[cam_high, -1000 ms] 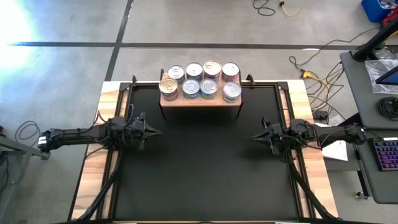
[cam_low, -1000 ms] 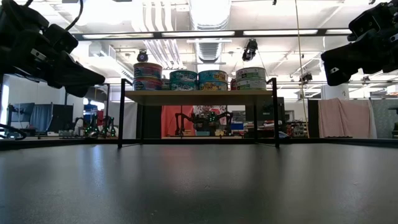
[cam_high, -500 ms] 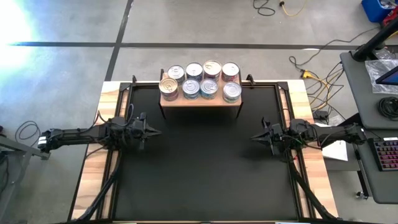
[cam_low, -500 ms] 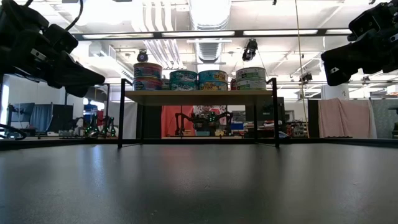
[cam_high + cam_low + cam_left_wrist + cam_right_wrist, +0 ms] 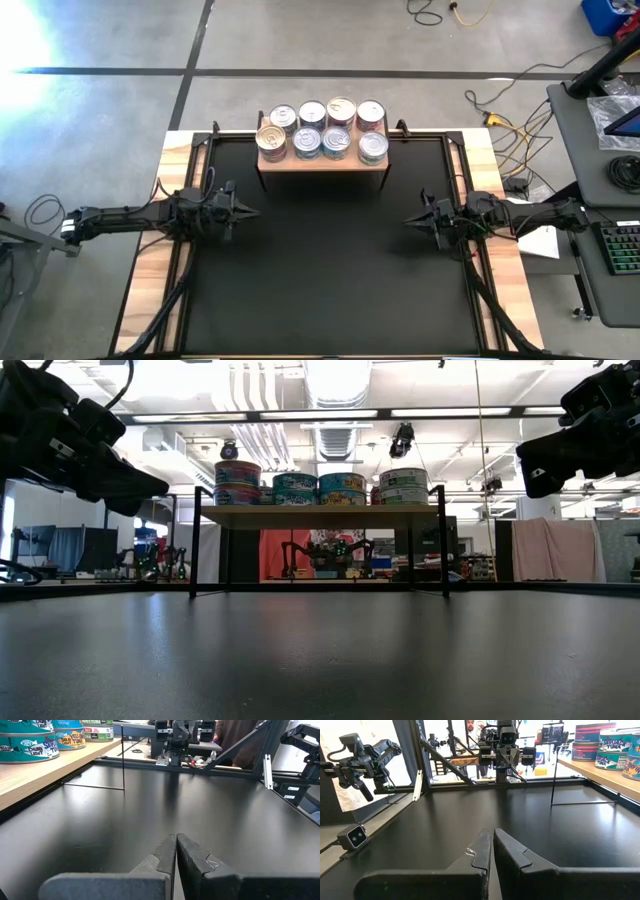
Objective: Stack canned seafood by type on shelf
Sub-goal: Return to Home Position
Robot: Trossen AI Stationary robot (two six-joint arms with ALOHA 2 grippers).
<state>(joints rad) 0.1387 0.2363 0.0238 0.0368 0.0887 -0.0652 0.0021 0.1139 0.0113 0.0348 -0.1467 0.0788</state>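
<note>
Over the left edge of the black mat [image 5: 330,280], the left tool [image 5: 252,212] hangs above the worktop [image 5: 147,300], its fingers pressed together on nothing. Opposite it, over the mat's right edge, the right tool [image 5: 407,222] is likewise pressed together and empty. The two point at each other, well apart. To the left tool's left and the right tool's right, the shelf [image 5: 322,161] stands at the mat's far edge. All the cans [image 5: 323,142] sit on it in two rows of four, some stacked two high. One gold-lidded can sits at the end nearest the left tool.
</note>
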